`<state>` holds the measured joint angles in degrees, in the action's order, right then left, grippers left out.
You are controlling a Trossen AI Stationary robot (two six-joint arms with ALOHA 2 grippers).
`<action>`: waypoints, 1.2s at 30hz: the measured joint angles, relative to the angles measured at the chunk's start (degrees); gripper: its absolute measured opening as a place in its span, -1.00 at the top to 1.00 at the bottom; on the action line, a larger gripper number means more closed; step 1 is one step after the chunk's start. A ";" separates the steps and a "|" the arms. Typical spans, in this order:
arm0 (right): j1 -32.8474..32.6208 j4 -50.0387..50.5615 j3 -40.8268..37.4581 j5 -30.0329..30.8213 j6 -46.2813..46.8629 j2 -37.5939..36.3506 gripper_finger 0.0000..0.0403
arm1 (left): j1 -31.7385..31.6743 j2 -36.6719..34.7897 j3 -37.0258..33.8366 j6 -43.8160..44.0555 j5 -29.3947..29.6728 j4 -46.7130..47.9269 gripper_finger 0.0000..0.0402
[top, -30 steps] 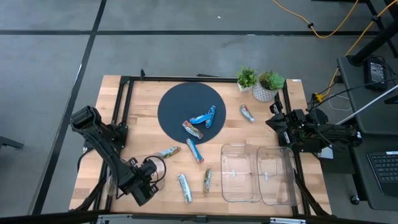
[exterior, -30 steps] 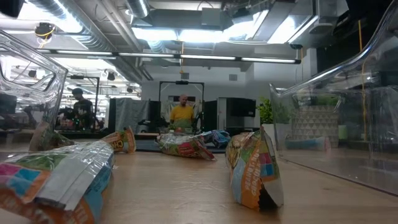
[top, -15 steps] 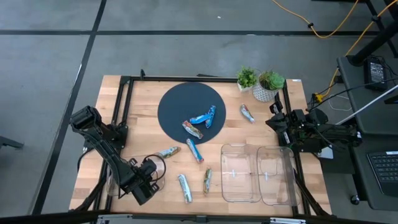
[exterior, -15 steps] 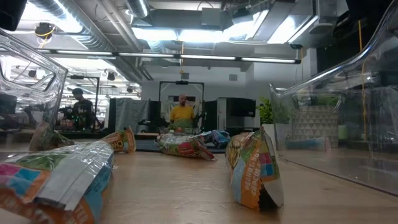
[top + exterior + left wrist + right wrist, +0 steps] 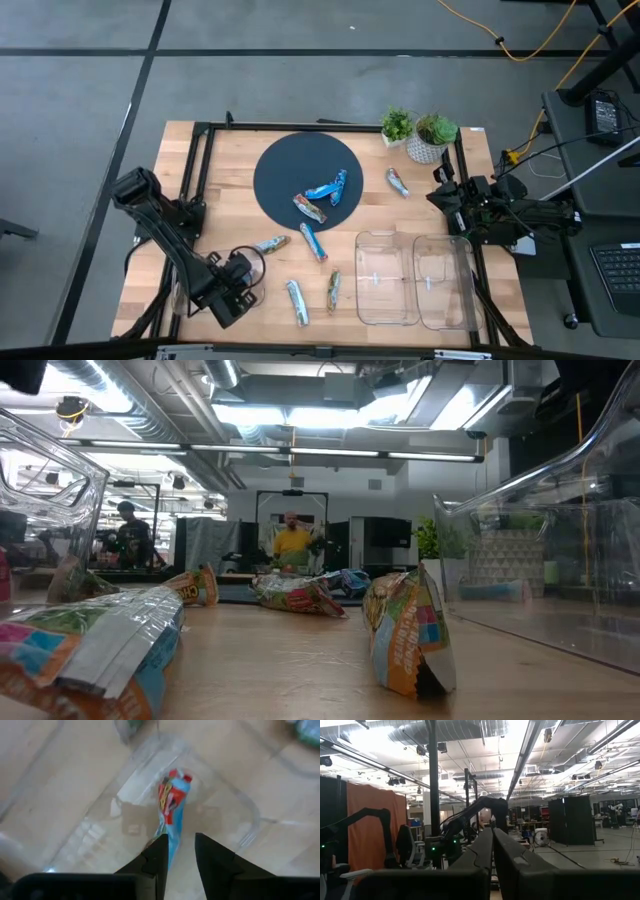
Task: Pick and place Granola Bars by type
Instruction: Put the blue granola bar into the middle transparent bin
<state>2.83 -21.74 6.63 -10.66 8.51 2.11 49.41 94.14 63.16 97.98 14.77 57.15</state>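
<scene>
My left gripper (image 5: 238, 284) hovers at the table's near left corner, open, above a clear tray (image 5: 243, 806). A blue and red granola bar (image 5: 172, 802) shows below the fingers inside that tray. Its near end passes beside one fingertip, with a gap to the other. Its red end (image 5: 3, 575) also shows at the low view's edge. Several more bars lie loose: two blue ones (image 5: 330, 188) and a silver one (image 5: 309, 208) on the dark round mat, others (image 5: 314, 241) on the wood. My right gripper (image 5: 445, 195) waits shut at the right edge.
Two empty clear trays (image 5: 388, 278) (image 5: 445, 282) stand side by side at the near right. Two potted plants (image 5: 398, 125) (image 5: 432, 133) stand at the far right corner. A black frame (image 5: 200, 160) borders the table. People show in the room beyond.
My left gripper has shifted slightly toward the table's far left. A red wrapper end has come into view at the low view's left edge, inside the clear tray, where nothing showed half a second ago.
</scene>
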 joint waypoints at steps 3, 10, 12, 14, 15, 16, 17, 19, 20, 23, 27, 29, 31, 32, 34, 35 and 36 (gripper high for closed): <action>0.00 0.00 0.00 0.00 0.00 0.00 0.91 | 0.00 -1.37 0.00 0.29 1.98 0.02 0.54; -0.02 0.00 0.00 0.02 0.00 0.00 0.91 | 0.00 -4.43 0.00 -0.35 6.05 0.04 0.54; 0.00 0.00 0.00 0.02 0.00 0.00 0.91 | -0.06 -4.94 0.00 -1.33 6.43 0.04 0.54; -0.02 -0.02 0.00 0.02 0.00 0.00 0.91 | -0.42 -5.46 0.00 -2.26 6.81 0.00 0.54; 0.00 -0.02 0.00 0.02 0.00 0.00 0.91 | -0.68 -5.76 0.00 -2.87 6.78 0.02 0.54; -0.02 0.00 0.00 0.02 0.00 0.00 0.91 | -0.96 -6.16 0.00 -3.73 6.80 -0.03 0.55; 0.00 -0.02 0.00 0.02 0.00 0.00 0.91 | -1.41 -6.66 0.00 -4.82 6.83 -0.16 0.55; 0.00 -0.02 0.00 0.04 0.00 0.00 0.91 | -2.62 -7.67 0.18 -7.51 6.98 -0.30 0.55; 0.00 -0.04 0.00 0.04 0.00 0.00 0.91 | -3.35 -8.09 0.56 -9.25 7.25 -0.22 0.55; -0.01 -0.04 0.00 0.04 0.00 0.00 0.91 | -5.95 -9.84 2.55 -15.74 9.34 -0.35 0.53; -0.02 -0.20 0.00 0.04 0.00 0.00 0.91 | -11.03 -12.02 5.59 -26.71 11.31 -0.42 0.53; -0.01 -0.27 0.00 0.04 0.00 0.00 0.91 | -14.42 -12.80 7.46 -33.14 10.50 -0.61 0.53; 0.00 -0.35 0.00 0.04 0.00 0.00 0.91 | -18.36 -13.06 9.21 -40.28 8.34 -0.67 0.53; 0.00 -0.35 0.00 0.04 0.00 0.00 0.91 | -20.51 -13.04 10.11 -43.89 6.95 -0.94 0.54; -0.01 -0.35 0.00 0.04 0.02 0.00 0.91 | -24.89 -13.04 11.50 -51.18 4.03 -2.41 0.54; 0.00 -0.34 0.00 0.06 0.06 0.00 0.91 | -27.26 -13.04 11.89 -54.68 2.58 -3.94 0.53; 0.00 -0.35 0.00 0.05 0.18 0.00 0.91 | -29.51 -13.04 12.08 -58.19 1.24 -5.61 0.53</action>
<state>2.83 -22.09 6.63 -10.61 8.70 2.11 19.90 81.10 75.24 39.79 16.01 51.54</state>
